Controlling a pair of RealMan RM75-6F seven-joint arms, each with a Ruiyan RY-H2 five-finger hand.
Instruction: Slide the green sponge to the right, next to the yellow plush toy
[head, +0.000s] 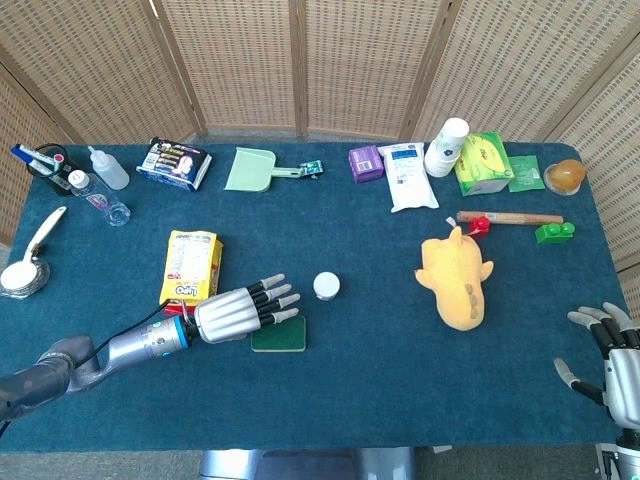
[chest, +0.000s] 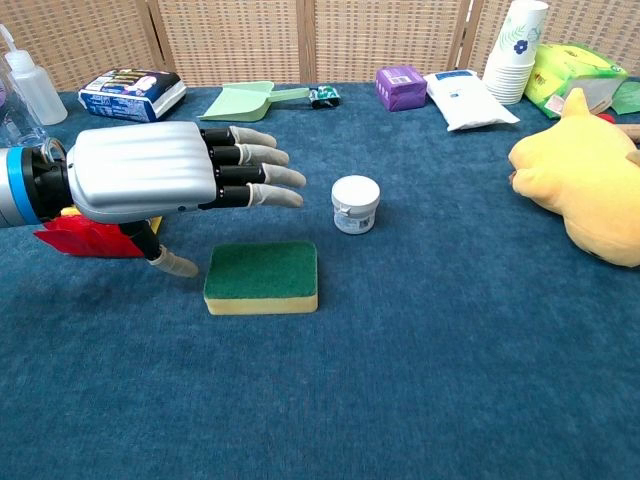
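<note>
The green sponge (head: 279, 334) (chest: 262, 275), green on top with a yellow base, lies flat on the blue table near the front left of centre. My left hand (head: 232, 314) (chest: 165, 180) hovers just left of and above it, fingers stretched out and spread, thumb tip low beside the sponge's left edge; it holds nothing. The yellow plush toy (head: 455, 281) (chest: 585, 185) lies well to the right. My right hand (head: 612, 362) hovers open at the table's front right corner, seen only in the head view.
A small white jar (head: 326, 285) (chest: 355, 203) stands just behind the sponge, between it and the toy. A yellow snack box (head: 190, 266) sits behind my left hand. Bottles, a green dustpan (head: 251, 169), packets and stacked cups (head: 446, 146) line the far edge.
</note>
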